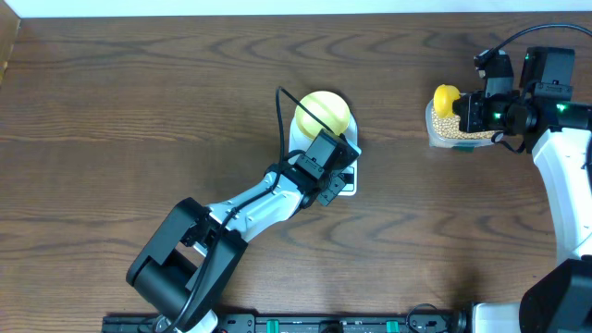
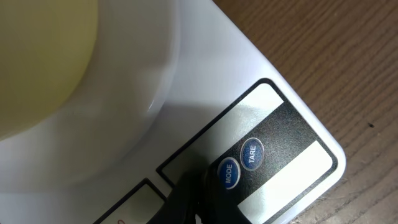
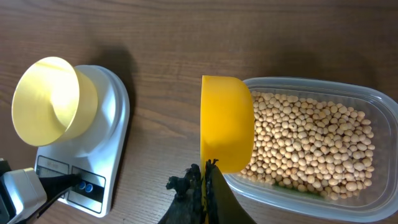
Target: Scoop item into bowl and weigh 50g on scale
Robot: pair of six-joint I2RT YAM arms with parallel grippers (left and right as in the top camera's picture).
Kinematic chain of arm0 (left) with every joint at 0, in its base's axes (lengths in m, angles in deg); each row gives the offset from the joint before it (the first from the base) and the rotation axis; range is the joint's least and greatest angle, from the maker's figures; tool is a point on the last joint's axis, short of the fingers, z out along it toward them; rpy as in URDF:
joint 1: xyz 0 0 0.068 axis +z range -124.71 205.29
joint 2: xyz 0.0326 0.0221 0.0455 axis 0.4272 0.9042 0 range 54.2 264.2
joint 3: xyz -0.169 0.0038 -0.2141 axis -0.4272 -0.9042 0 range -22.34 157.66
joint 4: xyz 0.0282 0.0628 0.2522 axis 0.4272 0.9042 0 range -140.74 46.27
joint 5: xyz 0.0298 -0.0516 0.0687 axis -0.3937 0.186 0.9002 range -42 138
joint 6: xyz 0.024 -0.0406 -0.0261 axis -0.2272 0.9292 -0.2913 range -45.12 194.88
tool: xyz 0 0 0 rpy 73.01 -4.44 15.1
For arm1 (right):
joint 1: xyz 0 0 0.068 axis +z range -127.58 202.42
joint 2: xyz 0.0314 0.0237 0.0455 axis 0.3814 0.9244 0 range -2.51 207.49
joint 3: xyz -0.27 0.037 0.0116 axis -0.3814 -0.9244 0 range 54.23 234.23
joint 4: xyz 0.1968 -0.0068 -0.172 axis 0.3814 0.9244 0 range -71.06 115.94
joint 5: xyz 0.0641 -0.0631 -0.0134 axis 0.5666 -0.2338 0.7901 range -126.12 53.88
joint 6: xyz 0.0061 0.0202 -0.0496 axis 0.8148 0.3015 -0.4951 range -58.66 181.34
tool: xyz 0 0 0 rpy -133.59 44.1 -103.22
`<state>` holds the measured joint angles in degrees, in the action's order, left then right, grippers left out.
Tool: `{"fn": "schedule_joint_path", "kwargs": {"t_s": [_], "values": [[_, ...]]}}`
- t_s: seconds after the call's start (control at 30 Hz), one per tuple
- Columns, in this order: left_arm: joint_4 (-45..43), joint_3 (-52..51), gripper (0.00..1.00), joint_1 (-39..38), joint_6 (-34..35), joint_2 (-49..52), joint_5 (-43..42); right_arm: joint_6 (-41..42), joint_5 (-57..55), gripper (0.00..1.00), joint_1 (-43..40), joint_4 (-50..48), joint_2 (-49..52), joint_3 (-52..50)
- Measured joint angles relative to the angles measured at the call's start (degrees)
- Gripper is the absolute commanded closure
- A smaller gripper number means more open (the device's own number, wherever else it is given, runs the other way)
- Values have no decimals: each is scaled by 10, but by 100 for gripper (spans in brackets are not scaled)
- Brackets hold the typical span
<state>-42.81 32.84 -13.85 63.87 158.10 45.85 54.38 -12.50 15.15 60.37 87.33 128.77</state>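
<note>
Beans: tan, pea-sized, massed in the clear container, well to the right of the scale, with bare wood between container and scale.

Desk: dark brown wood grain, carrying the scale near its middle and the container off to the scale's right.

Left arm: white and black, reaching in from the scale's near-left side, wrist above the scale's front panel.

Right arm: white with a black wrist, standing to the right of the scale beyond the container, wrist turned toward the scale.

Clear container: rectangular with rounded corners, see-through walls, beans covering its floor.

Scale: white, flat on the desk, round platform at the far end, dark-framed front panel at the near end.

Bowl: pale yellow, round, seated on the scale's platform.

Scoop: deeper yellow, held on its side over the container end nearest the scale.

Right claw: fingers pressed together, pinching the scoop.

Left claw: fingers pressed together, nothing between them, dark tip down at the scale's front panel, just beside the MODE button; actual contact not discernible.

TARE button: blue, round, just beside MODE, on the side away from the claw tip.
</note>
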Motion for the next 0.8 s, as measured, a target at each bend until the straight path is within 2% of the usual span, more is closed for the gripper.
{"fn": "schedule_joint_path", "kwargs": {"t_s": [0.8], "values": [[17, 7, 93, -9, -41, 2, 27, 0, 0, 99, 0, 0, 0, 0]]}}
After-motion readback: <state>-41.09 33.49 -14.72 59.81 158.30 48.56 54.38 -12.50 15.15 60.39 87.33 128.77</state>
